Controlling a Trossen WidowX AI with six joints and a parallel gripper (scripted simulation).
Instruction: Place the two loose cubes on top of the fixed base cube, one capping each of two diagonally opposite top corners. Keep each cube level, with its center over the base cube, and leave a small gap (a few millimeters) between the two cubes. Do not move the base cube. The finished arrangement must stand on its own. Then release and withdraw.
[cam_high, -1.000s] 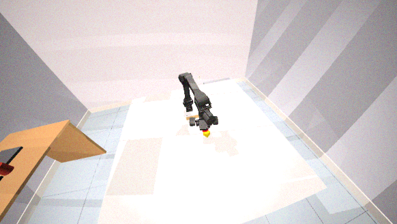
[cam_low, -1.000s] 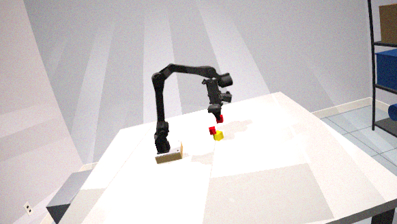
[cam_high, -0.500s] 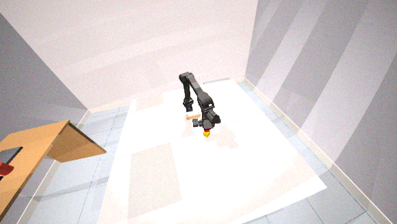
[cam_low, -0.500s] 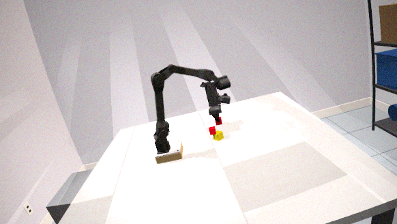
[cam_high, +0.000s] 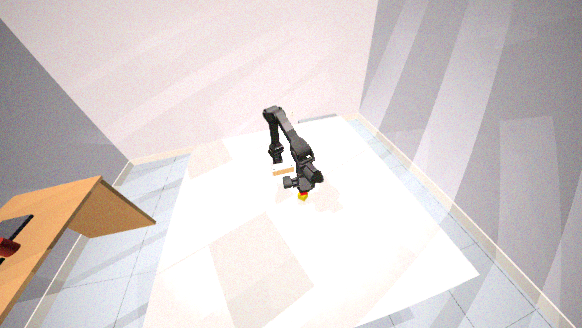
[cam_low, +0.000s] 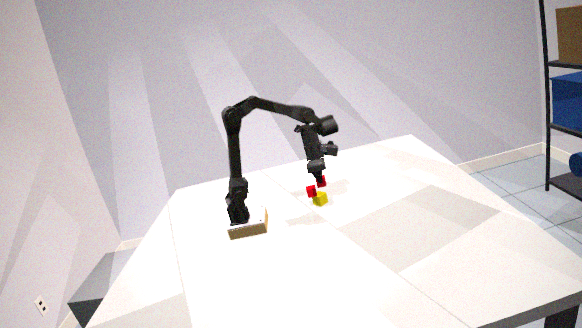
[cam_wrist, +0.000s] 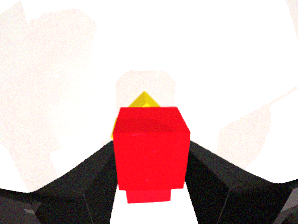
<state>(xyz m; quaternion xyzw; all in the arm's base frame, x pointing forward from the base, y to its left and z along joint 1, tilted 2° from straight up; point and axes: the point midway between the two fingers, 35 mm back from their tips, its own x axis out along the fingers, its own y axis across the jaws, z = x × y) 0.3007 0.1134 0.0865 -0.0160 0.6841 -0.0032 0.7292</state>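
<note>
There are two red cubes (cam_low: 321, 181) (cam_low: 311, 191) (cam_wrist: 151, 160) and one yellow cube (cam_high: 302, 197) (cam_low: 320, 199) (cam_wrist: 145, 99). One black robot arm (cam_high: 299, 147) (cam_low: 280, 107) with one claw (cam_low: 320, 179) (cam_wrist: 149, 147) is counted too, along with one white worktop (cam_high: 370, 240) (cam_low: 300, 280). One wooden table (cam_high: 55, 210) and one shelf rack (cam_low: 547, 100) make up the remaining furniture.

Showed plain red on one loose cube (cam_low: 321, 181) (cam_wrist: 151, 160) and the other loose cube (cam_low: 311, 191) (cam_wrist: 148, 196), set against yellow on the base cube (cam_high: 302, 197) (cam_low: 320, 199) (cam_wrist: 144, 99). Contrasted black on the arm (cam_high: 300, 147) (cam_low: 234, 145) with white on the tabletop (cam_high: 350, 240) (cam_low: 300, 270), and bore thin dark gridlines across the pale-blue floor (cam_high: 100, 280) (cam_low: 510, 175).
</note>
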